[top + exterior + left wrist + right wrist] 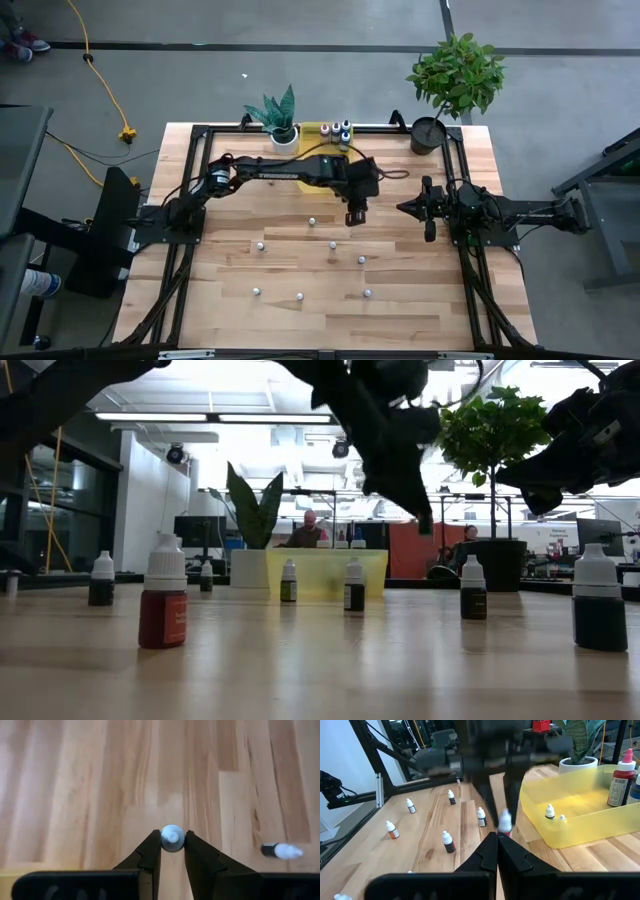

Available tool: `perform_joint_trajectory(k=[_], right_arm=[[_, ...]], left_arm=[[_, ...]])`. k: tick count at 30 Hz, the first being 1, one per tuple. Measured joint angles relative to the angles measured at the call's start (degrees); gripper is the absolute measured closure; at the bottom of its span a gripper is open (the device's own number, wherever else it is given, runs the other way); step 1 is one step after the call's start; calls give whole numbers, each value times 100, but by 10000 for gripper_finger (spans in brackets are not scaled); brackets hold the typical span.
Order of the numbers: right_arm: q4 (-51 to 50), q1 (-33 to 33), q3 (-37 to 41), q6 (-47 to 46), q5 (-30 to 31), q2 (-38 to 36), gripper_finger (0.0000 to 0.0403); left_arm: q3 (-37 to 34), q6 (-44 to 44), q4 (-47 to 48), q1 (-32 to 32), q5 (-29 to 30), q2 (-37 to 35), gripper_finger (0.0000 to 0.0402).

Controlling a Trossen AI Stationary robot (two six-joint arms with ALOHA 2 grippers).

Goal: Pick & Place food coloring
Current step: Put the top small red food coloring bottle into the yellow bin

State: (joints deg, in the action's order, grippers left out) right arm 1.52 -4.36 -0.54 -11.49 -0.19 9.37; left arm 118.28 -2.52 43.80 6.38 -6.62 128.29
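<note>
**Bottle pinched above mid-table**

Bottles of food coloring (259,244) dot the wooden table (220,320) as small white caps. Over the table's middle, the left gripper (172,841) pinches one small bottle (172,838) by its round white cap, lifted off the wood. Behind sits the yellow tray (580,817) holding more bottles. The right gripper (497,840) waits at the right, fingers pressed together.
</note>
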Motion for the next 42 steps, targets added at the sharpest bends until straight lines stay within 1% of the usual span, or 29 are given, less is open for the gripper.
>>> perform_joint_trajectory(k=[4,7,10,13,16,17,19,22,24,26,29,35,38,40,42], right_arm=[[0,1,2,-1,0,0,402],[0,0,2,0,0,0,402],[-2,0,2,0,0,0,402],[-2,0,1,-1,1,1,402],[0,0,2,-1,-1,-3,402],[0,1,0,-1,2,3,402],[-4,1,0,-2,-4,-3,402],[-4,0,0,0,2,-2,402],[2,0,0,0,4,2,402],[-4,1,1,-1,5,2,402],[-2,0,1,-1,3,2,402],[-2,0,2,0,2,2,402],[-2,2,0,0,0,1,402],[-2,2,2,-2,2,0,402],[-2,0,0,-1,0,0,402]], left_arm=[[-237,-34,59,118,247,-420,337],[-622,-185,156,293,317,-775,337],[-1180,-345,208,504,337,-1183,337],[-1768,-490,31,734,339,-1565,337],[-2211,-595,-296,959,380,-1790,337],[-2331,-606,-278,1032,387,-1844,337],[-2419,-598,-455,1151,454,-1862,337],[-2455,-507,-454,1315,559,-1859,337],[-2444,-483,-709,1371,578,-1756,337],[-2462,-490,-766,1432,500,-1694,337],[-2444,-579,-1126,1468,432,-1590,337],[-2457,-780,-1253,1548,346,-1484,337],[-2436,-825,-1482,1567,299,-1391,337],[-2458,-837,-1360,1605,257,-1313,337],[-2446,-830,-1602,1615,257,-1179,337]])
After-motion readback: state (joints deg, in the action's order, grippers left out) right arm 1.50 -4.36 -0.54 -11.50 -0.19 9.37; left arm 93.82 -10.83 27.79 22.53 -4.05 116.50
